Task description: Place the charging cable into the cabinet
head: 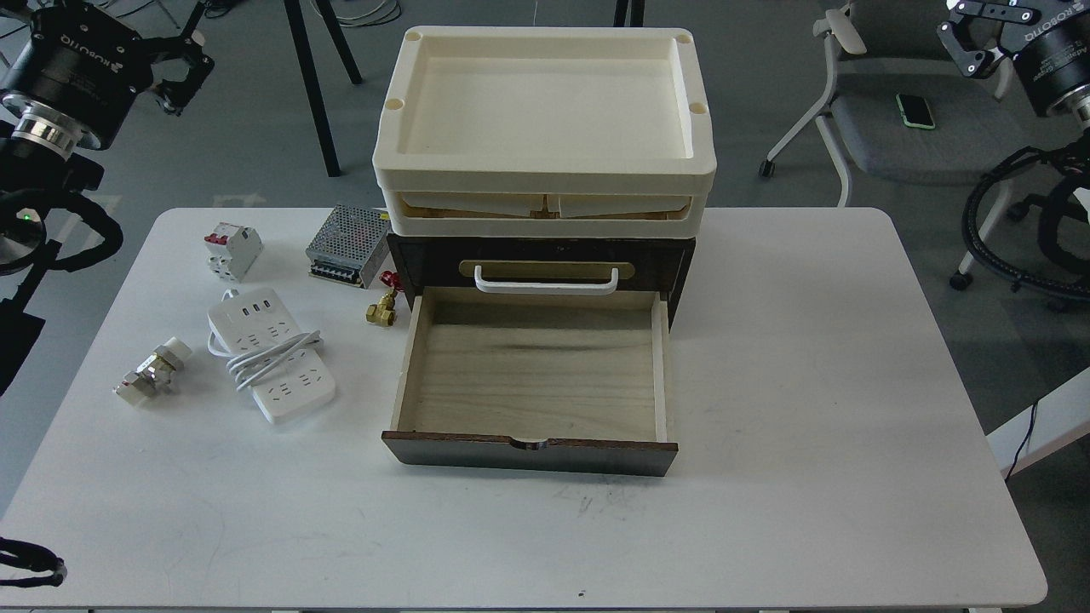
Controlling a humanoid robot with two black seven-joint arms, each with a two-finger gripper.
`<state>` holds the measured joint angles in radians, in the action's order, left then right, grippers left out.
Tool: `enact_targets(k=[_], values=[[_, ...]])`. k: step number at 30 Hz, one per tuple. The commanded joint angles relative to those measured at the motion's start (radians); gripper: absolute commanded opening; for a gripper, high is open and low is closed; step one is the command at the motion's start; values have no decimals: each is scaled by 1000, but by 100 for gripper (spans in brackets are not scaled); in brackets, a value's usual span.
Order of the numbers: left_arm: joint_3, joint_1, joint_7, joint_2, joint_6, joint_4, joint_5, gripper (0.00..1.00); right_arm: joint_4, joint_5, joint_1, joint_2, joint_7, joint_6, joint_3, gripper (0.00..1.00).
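Observation:
The charging cable, a flat white power strip with its thick cord coiled across it, lies on the white table left of the cabinet. The cabinet's lower drawer is pulled out toward me and its pale wood interior is bare. The upper drawer, with a white bar handle, is closed. My left gripper hangs high at the far left, well behind the table, open and holding nothing. My right gripper is raised at the far right over the chair, open and holding nothing.
Cream plastic trays are stacked on the cabinet. A circuit breaker, a perforated metal power supply, a brass valve and a small metal fitting lie around the power strip. A chair with a phone stands behind right.

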<state>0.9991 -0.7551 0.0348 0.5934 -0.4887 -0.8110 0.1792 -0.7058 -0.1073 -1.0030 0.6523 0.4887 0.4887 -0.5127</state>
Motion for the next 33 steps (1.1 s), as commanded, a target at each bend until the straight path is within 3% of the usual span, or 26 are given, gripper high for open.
enact_targets(k=[1, 5, 8, 10, 13, 16, 17, 19, 25, 29, 33], values=[[7, 0, 13, -15, 0, 19, 0, 100, 11, -3, 1, 0, 0, 0, -7, 100], [9, 3, 20, -24, 0, 36, 9, 100, 17, -3, 1, 0, 0, 0, -26, 100], [12, 8, 56, -38, 0, 174, 54, 100, 17, -3, 3, 0, 0, 0, -21, 100], [16, 7, 94, -61, 0, 277, 110, 100, 16, -3, 3, 0, 0, 0, -17, 100], [19, 8, 157, -96, 0, 323, 172, 100, 14, -3, 3, 0, 0, 0, -26, 100], [16, 8, 278, -126, 0, 305, 174, 100, 16, -3, 0, 0, 0, 0, -27, 100], [13, 11, 312, -121, 0, 276, 174, 100, 16, -3, 0, 0, 0, 0, -27, 100], [19, 37, 338, -90, 0, 178, 177, 100, 17, -3, 0, 0, 0, 0, -29, 100], [55, 175, 341, 100, 0, -308, 123, 100, 17, -5, 23, 1, 0, 0, -30, 100], [84, 192, 353, 227, 0, -404, -151, 100, 17, -6, 58, 12, 0, 0, -44, 100], [124, 226, 396, 322, 0, -453, -638, 100, 17, -38, 110, 16, 0, 0, -69, 100]])
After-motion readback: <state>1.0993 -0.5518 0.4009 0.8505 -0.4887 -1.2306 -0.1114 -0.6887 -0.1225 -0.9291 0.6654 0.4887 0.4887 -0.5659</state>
